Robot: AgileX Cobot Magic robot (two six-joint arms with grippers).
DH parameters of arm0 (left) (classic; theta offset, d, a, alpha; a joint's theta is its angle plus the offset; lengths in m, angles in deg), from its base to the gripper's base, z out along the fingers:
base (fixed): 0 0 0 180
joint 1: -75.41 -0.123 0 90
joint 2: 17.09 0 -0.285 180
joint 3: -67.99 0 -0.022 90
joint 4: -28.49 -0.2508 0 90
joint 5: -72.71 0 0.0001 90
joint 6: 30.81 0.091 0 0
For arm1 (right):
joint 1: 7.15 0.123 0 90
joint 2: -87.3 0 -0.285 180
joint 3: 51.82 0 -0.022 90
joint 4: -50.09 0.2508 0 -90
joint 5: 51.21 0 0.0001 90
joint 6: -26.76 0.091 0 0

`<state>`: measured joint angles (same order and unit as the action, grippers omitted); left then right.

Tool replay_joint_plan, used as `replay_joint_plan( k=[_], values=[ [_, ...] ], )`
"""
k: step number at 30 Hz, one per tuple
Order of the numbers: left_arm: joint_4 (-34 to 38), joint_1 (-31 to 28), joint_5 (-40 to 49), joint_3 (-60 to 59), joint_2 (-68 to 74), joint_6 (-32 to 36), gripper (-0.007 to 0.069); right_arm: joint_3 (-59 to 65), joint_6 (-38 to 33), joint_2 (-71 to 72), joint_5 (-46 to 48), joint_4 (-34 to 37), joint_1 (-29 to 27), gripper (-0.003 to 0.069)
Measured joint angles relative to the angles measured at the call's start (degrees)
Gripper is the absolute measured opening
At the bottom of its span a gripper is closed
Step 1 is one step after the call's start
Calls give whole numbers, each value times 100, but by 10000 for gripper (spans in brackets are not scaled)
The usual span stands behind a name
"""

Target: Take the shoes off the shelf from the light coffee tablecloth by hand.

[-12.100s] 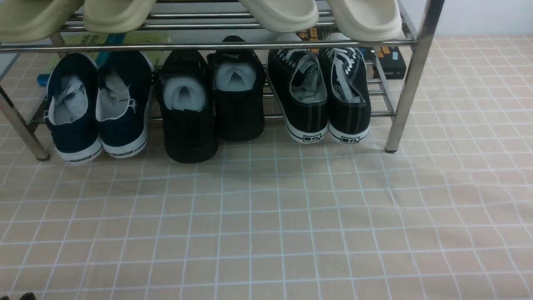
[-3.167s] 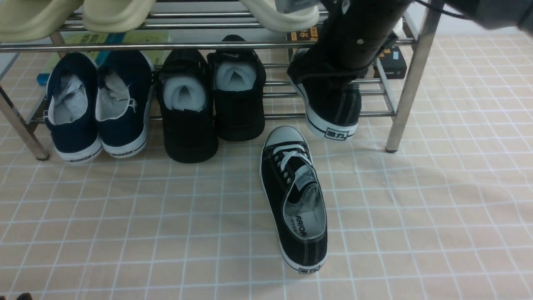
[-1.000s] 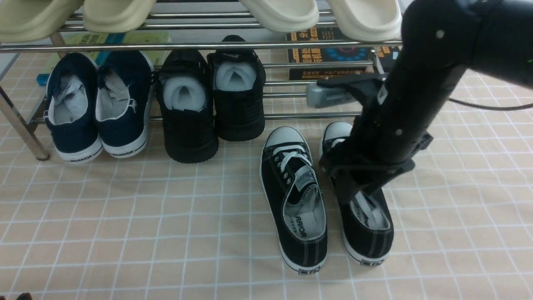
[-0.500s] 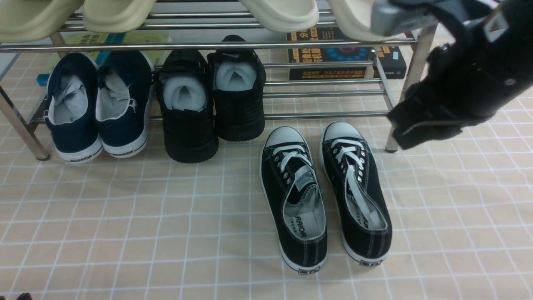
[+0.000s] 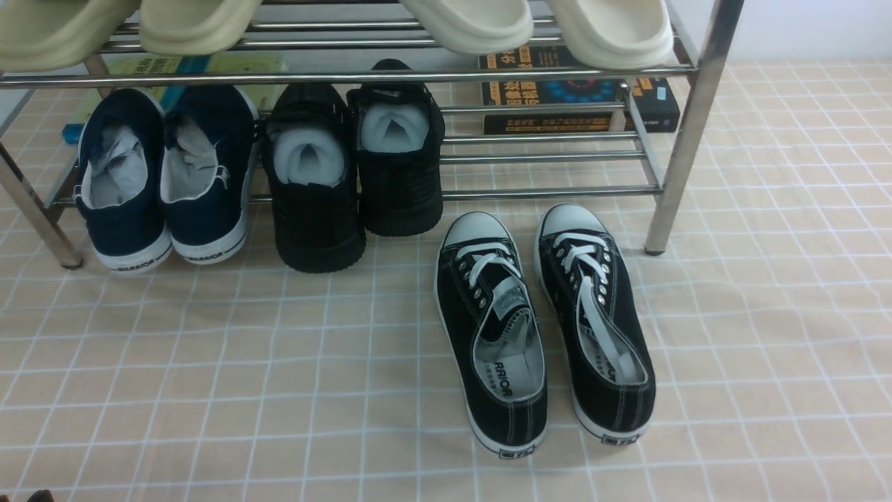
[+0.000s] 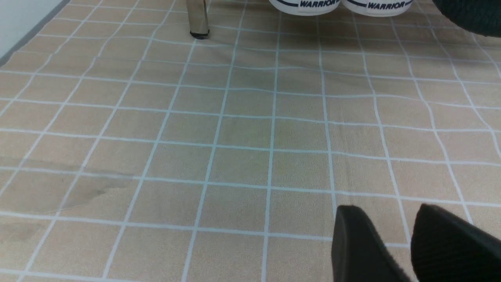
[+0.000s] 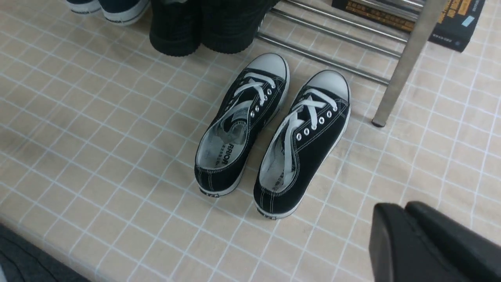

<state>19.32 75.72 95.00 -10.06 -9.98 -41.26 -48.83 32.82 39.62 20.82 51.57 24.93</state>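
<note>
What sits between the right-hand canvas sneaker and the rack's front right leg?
Nothing but bare tablecloth: the sneaker and the shelf leg stand apart with only cloth between. The front view and the right wrist view both show it.

The shoes [image 5: 488, 314], at 5 o'clock in the front view, are matt black canvas with white stitching, flat white woven laces and small shiny metal eyelets. Their toe caps and soles are smooth white rubber, and the insoles look like grey fabric. The shelf [image 5: 688, 132] is polished chrome tubing, mirror-bright. The light coffee tablecloth [image 5: 209, 362] covering the counter is matt, finely grained cloth, softly wrinkled. At 9 o'clock, the navy slip-ons [image 5: 125, 230] are matt cloth with smooth white soles. The black shoes [image 5: 317, 223] beside them hold crumpled white paper. The cream slippers [image 5: 467, 24] at 12 o'clock look smooth and moulded. The left gripper [image 6: 389, 213] has matt black jaws, faintly textured.
</note>
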Motion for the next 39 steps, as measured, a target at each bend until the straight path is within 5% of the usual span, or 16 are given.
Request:
replay_joint_plan(
  k=[4,9,14,39],
  values=[
    [0,0,0,0,0,0,242,1414,110,1032,-971,26,0,-15],
    [0,0,0,0,0,0,242,3795,140,1878,-3841,26,0,-15],
    [0,0,0,0,0,0,242,5059,157,1924,-5392,26,0,-15],
    [0,0,0,0,0,0,242,6272,-167,2265,-5980,197,-87,1]
  ],
)
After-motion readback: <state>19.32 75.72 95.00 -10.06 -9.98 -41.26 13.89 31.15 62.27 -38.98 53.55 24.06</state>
